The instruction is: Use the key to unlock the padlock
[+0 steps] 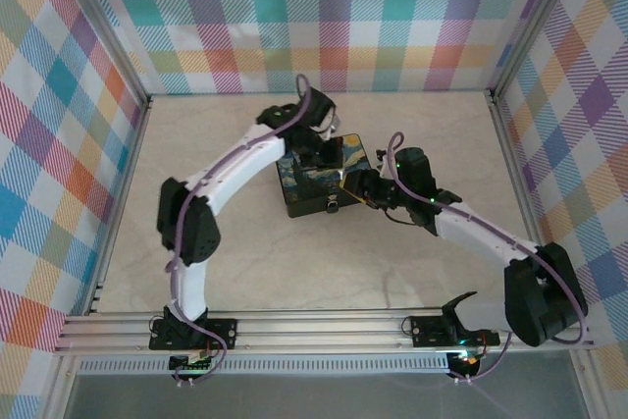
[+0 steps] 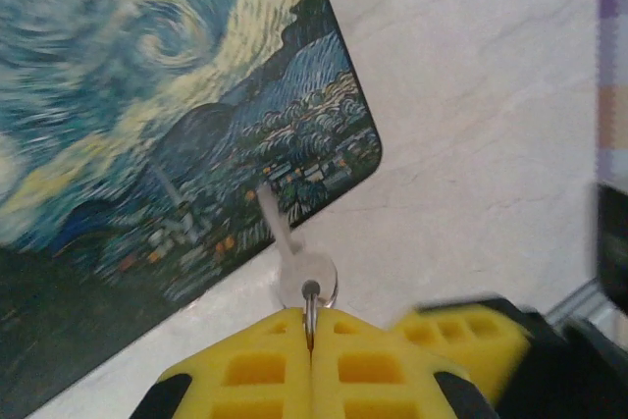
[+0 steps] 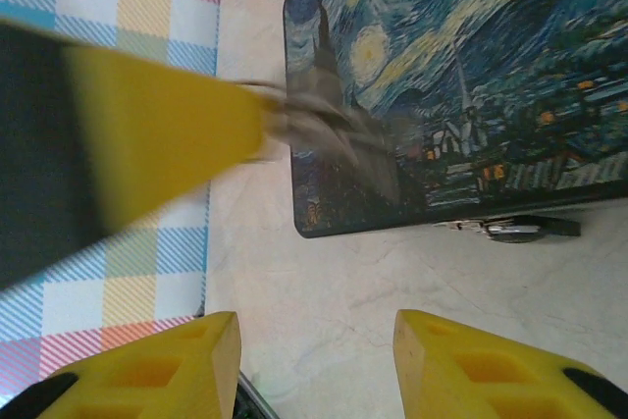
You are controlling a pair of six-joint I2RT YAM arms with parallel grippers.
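Left wrist shows left jaws clamped on the key [image 2: 292, 254]; right wrist shows right jaws apart, padlock [image 3: 512, 231] beyond them.

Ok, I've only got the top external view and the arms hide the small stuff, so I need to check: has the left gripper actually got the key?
Observer: Yes. In the left wrist view the left gripper is shut on the key at its head end, with the blade pointing toward the box lid.
Operator: And the right gripper?
Observer: Open. The right wrist view shows the right gripper with nothing between its fingers, above bare table beside the box.
Operator: Is the key in the padlock?
Observer: No. The padlock sits at the box's side, just below the lid edge, apart from the key.
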